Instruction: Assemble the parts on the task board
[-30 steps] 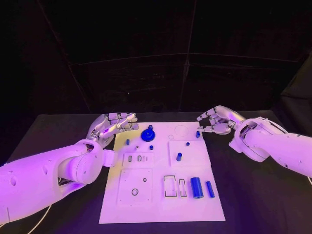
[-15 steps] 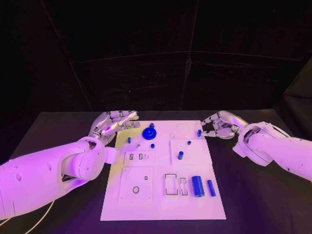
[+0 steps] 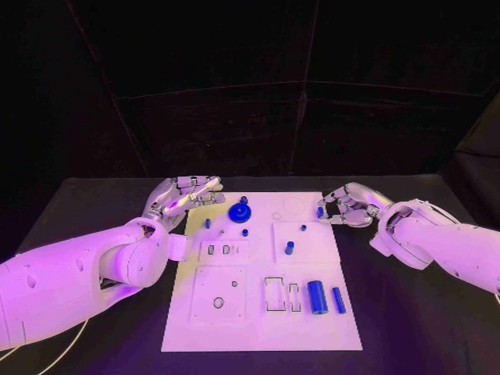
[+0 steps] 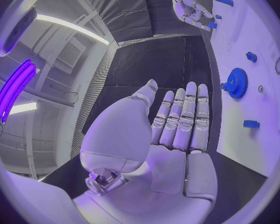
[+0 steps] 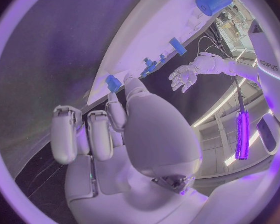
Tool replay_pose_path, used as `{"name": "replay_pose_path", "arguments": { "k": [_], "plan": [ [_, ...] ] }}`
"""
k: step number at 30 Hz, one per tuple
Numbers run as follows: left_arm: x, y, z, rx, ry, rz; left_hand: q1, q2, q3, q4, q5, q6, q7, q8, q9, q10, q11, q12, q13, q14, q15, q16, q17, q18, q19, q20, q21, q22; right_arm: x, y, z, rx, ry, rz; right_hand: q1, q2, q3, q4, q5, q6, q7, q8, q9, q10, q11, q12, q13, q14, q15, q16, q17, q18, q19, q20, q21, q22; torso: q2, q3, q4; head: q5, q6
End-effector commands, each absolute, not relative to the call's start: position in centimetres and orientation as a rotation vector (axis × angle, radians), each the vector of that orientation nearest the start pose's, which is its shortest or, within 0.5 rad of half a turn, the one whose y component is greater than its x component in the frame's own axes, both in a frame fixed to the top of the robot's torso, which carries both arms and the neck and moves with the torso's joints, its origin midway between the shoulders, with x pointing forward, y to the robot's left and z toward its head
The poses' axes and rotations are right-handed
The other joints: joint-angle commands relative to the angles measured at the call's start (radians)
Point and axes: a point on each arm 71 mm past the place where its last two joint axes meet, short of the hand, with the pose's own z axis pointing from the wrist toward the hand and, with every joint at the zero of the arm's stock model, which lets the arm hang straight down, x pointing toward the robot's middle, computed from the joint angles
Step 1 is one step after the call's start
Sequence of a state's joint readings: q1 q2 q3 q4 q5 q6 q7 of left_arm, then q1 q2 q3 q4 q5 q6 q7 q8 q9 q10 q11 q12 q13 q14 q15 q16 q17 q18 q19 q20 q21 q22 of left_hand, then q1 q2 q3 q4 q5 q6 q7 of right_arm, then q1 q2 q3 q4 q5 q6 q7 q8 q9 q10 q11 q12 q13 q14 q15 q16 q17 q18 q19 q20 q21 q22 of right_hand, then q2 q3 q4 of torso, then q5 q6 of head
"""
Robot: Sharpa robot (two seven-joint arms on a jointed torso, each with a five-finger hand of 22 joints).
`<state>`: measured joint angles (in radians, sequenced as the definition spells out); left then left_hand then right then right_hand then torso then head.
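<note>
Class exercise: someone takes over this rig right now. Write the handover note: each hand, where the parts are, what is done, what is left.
Left hand: open, fingers apart, beside the white task board, at its far left corner.
Right hand: at the far right edge, fingers around a small blue peg; grip not certain.
Blue gear: sits on the board's far part.
Two blue cylinders: lie loose near the front, so assembly is unfinished.

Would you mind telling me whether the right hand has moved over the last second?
Yes. The right hand has come down and in toward the task board, now at its far right corner by the small blue part.
</note>
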<state>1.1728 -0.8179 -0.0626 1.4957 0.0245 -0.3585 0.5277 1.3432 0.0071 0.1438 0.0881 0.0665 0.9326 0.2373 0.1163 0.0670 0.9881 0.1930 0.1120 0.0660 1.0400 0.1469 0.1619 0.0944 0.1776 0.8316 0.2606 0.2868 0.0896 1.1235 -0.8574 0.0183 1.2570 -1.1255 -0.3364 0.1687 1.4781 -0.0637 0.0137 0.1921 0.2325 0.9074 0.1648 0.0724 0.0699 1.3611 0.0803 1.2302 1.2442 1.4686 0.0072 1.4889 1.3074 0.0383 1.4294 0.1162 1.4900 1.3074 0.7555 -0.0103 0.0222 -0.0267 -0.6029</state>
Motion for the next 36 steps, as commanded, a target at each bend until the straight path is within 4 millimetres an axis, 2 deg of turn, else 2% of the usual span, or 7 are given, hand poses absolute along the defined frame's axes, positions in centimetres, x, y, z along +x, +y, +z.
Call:
{"name": "replay_pose_path", "arguments": {
  "k": [1,15,24,36],
  "plan": [
    [48.84,20.79,-19.17,-1.093,1.303,-1.571,0.005,0.007,-0.002,-0.006,0.006,-0.007,0.008,-0.006,0.000,-0.008,0.000,-0.006,-0.001,0.001,0.002,-0.005,-0.001,0.006,0.006,0.000,-0.006,-0.001,51.85,-28.67,-21.14,0.168,1.630,0.757,0.009,0.003,0.002,-0.007,0.005,0.006,0.002,0.002,0.001,-0.001,-0.003,0.001,0.003,0.063,-0.003,-0.003,0.085,0.006,-0.003,0.000,-0.003,0.076,0.000,-0.0006,0.0012,-0.001,-0.001],
    [48.87,20.75,-19.21,-1.094,1.303,-1.571,0.005,0.007,-0.002,-0.006,0.006,-0.007,0.008,-0.006,0.000,-0.008,0.000,-0.006,-0.001,0.001,0.002,-0.005,-0.001,0.006,0.006,0.000,-0.006,-0.001,52.50,-28.36,-21.56,0.184,1.637,0.745,0.030,0.053,0.035,-0.027,0.002,0.048,-0.002,0.020,0.004,0.010,-0.009,0.015,0.017,0.065,-0.008,-0.002,0.089,0.005,0.002,-0.004,-0.001,0.081,-0.001,-0.0009,0.0007,-0.002,-0.003],
    [48.87,20.77,-19.21,-1.094,1.304,-1.571,0.005,0.007,0.001,-0.009,0.006,-0.006,0.007,-0.006,0.000,-0.007,-0.001,-0.006,0.000,0.002,0.001,-0.006,-0.001,0.006,0.007,0.000,-0.007,-0.002,52.64,-28.37,-21.63,0.193,1.637,0.734,0.033,0.062,0.050,-0.035,0.001,0.070,-0.007,0.029,0.005,0.012,-0.013,0.017,0.020,0.065,-0.011,-0.001,0.091,0.005,0.003,-0.006,-0.001,0.083,-0.001,-0.0005,0.0006,-0.006,-0.006],
    [48.89,20.79,-19.23,-1.094,1.304,-1.571,0.005,0.007,0.001,-0.009,0.006,-0.006,0.007,-0.006,0.000,-0.007,-0.001,-0.006,0.000,0.002,0.001,-0.006,-0.001,0.006,0.007,0.000,-0.007,-0.002,52.63,-28.49,-21.65,0.195,1.639,0.730,0.033,0.061,0.058,-0.041,0.000,0.085,-0.012,0.034,0.005,0.012,-0.016,0.017,0.021,0.066,-0.014,-0.001,0.093,0.004,0.005,-0.009,0.000,0.085,-0.001,-0.0001,0.0000,-0.003,-0.007]
  ]
}}
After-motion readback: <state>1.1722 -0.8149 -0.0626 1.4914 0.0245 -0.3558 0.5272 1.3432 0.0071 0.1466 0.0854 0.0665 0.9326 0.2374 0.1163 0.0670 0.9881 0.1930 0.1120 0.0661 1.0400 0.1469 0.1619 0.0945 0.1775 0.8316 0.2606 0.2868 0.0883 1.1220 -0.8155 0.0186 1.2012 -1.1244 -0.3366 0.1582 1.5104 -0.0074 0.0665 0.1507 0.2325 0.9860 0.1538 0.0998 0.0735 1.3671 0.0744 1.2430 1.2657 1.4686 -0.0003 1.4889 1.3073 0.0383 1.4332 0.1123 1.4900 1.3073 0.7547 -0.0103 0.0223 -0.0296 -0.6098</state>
